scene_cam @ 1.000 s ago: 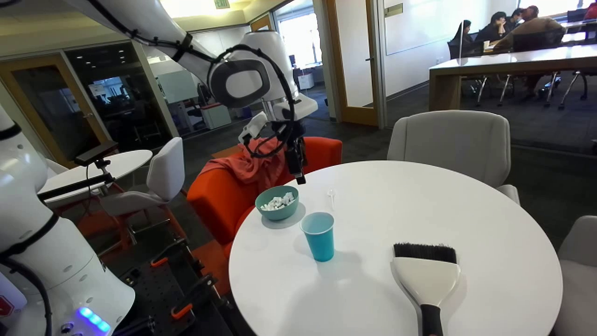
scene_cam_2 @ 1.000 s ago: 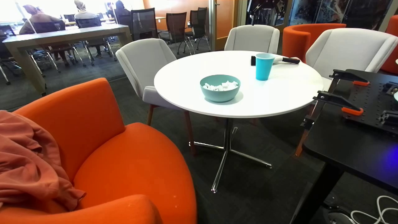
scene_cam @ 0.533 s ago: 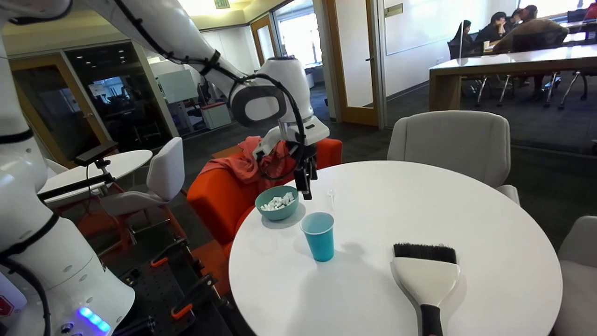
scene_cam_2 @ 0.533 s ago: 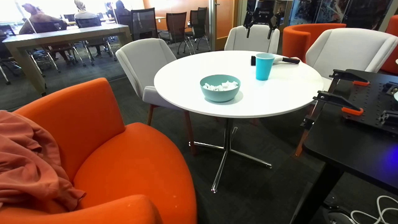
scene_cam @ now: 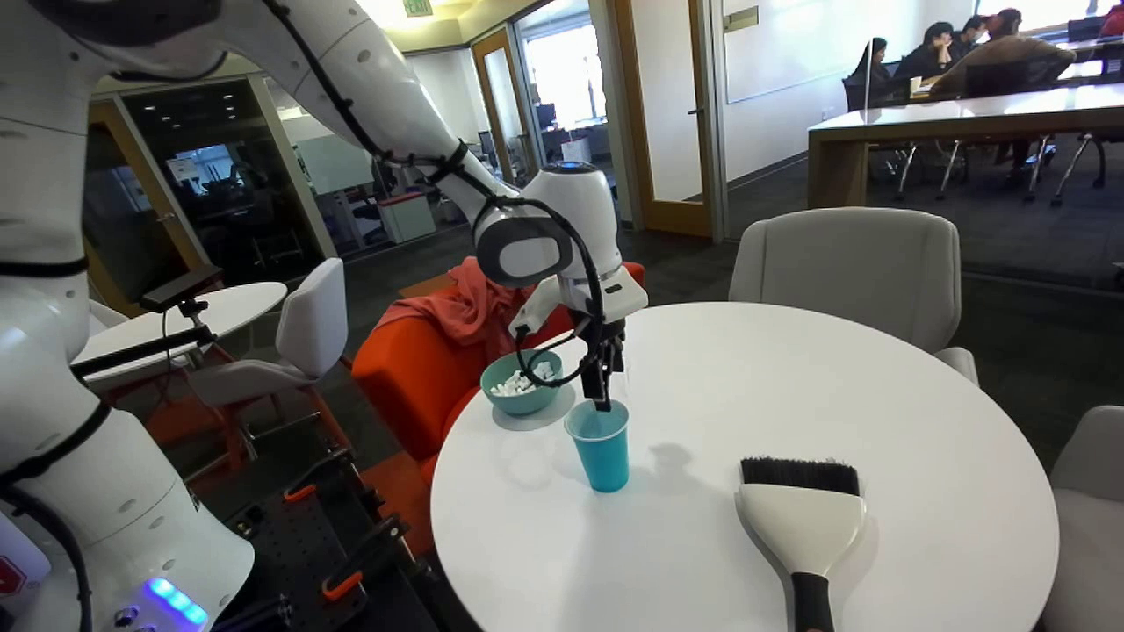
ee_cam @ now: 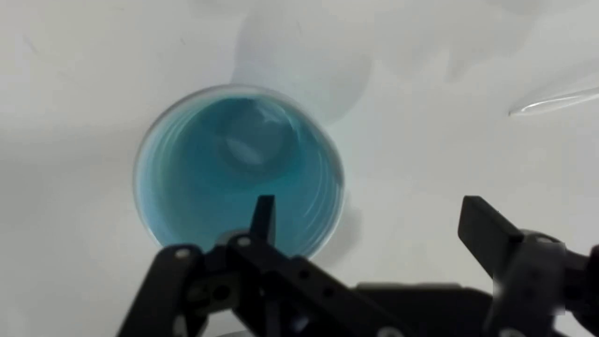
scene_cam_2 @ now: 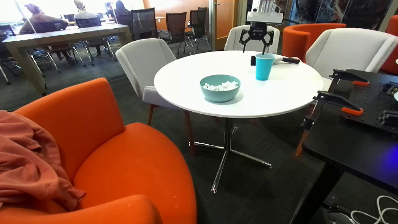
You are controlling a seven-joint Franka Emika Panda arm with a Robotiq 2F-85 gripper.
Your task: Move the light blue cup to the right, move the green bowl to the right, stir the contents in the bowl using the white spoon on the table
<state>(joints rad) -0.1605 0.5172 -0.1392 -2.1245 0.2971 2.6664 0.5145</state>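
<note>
So, over the last second the gripper (scene_cam_2: 253, 52) has been brought down from near the top edge in an exterior view to the light blue cup (scene_cam_2: 263, 69), which is stood upright right of centre on the table (scene_cam_2: 192, 77). The fingers (ee_cam: 264, 220) are spread wide and nothing is gripped yet. In the wrist view one fingertip is poised over the cup's mouth and the other is held off to the right, beyond the rim; whether anything is touched can't be told. Neither the cup nor the green bowl (scene_cam_2: 220, 97) of white lumps (scene_cam_2: 228, 86), mid-frame, has been shifted. Task-wise, the cup move is apparently being tackled first, probably with the wall pinched between the fingers; if a full straddle is wanted, a shift left in that view is needed. What's probably the white spoon (ee_cam: 552, 102) is left lying at the upper right there.
</note>
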